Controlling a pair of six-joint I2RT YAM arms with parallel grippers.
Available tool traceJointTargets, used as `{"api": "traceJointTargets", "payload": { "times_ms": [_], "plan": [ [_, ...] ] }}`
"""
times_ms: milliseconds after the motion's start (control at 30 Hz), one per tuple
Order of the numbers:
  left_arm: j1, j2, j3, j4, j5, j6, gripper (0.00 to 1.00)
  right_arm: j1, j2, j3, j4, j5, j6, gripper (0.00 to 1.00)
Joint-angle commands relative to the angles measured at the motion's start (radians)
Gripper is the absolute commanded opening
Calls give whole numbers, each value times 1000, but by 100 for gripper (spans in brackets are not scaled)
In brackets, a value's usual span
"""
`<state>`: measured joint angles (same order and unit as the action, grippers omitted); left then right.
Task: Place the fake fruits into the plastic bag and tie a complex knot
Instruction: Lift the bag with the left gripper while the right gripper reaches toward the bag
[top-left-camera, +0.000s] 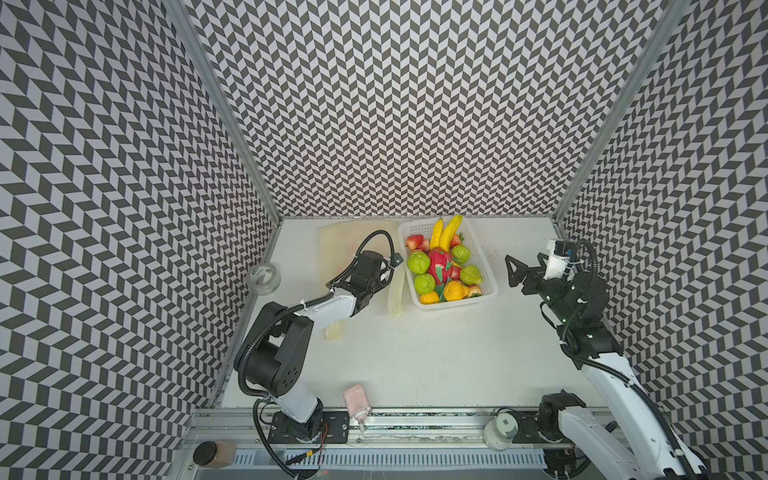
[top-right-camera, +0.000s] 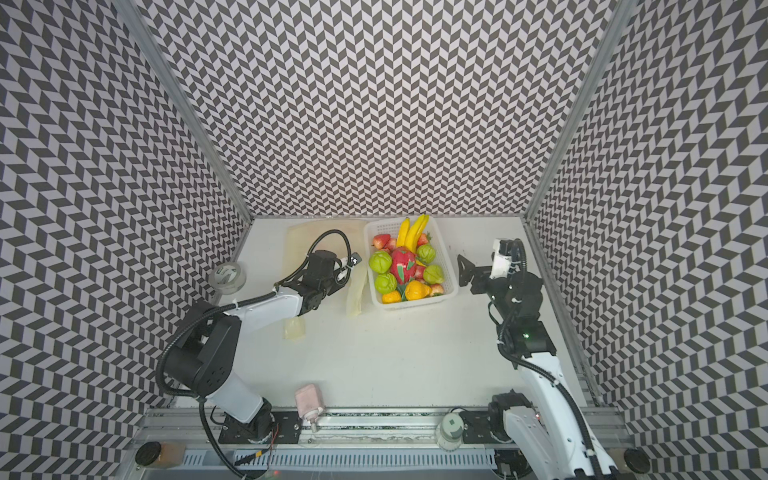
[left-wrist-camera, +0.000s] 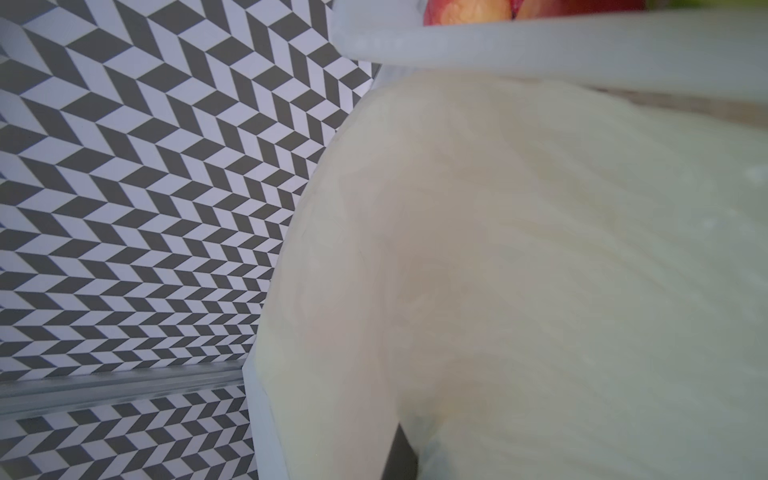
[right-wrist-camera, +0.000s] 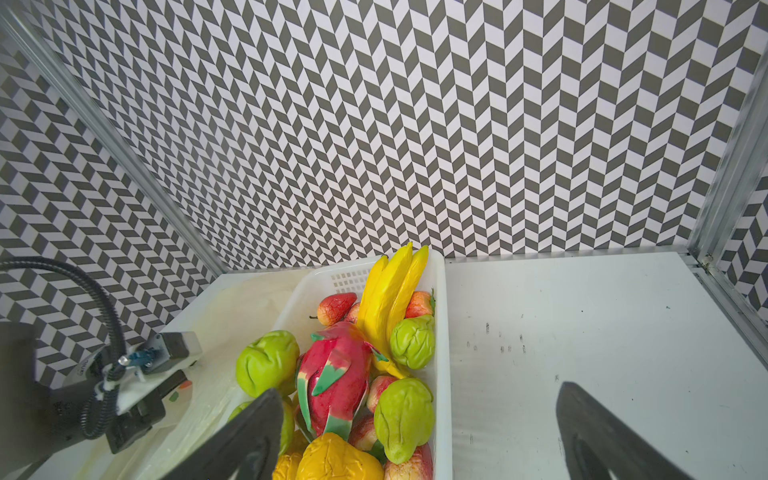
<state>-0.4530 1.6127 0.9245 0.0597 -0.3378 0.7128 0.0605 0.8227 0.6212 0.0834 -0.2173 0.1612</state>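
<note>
**Bag pinched, nothing packed yet**

All the fake fruits sit in the white basket. The plastic bag lies just beside it, empty and untied. The left gripper appears pinched closed on the bag's edge. The right gripper hovers wide apart, empty.

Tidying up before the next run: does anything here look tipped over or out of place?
A pink bottle lies on its side at the table's front edge, nozzle over the rail. The fake fruits sit tidily in the white basket.
</note>
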Motion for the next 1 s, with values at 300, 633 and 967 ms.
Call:
{"api": "traceJointTargets", "payload": {
  "times_ms": [300, 633, 967],
  "plan": [
    [56, -228, 200, -390, 119, -189, 0, -5, -7, -18, 100, -169, 1, 100],
    [67, -160, 583, -817, 292, -427, 0, 35, 3, -61, 207, -358, 92, 100],
    [71, -54, 856, -1053, 560, -605, 0, 366, -8, -132, 304, -148, 280, 100]
  ]
}}
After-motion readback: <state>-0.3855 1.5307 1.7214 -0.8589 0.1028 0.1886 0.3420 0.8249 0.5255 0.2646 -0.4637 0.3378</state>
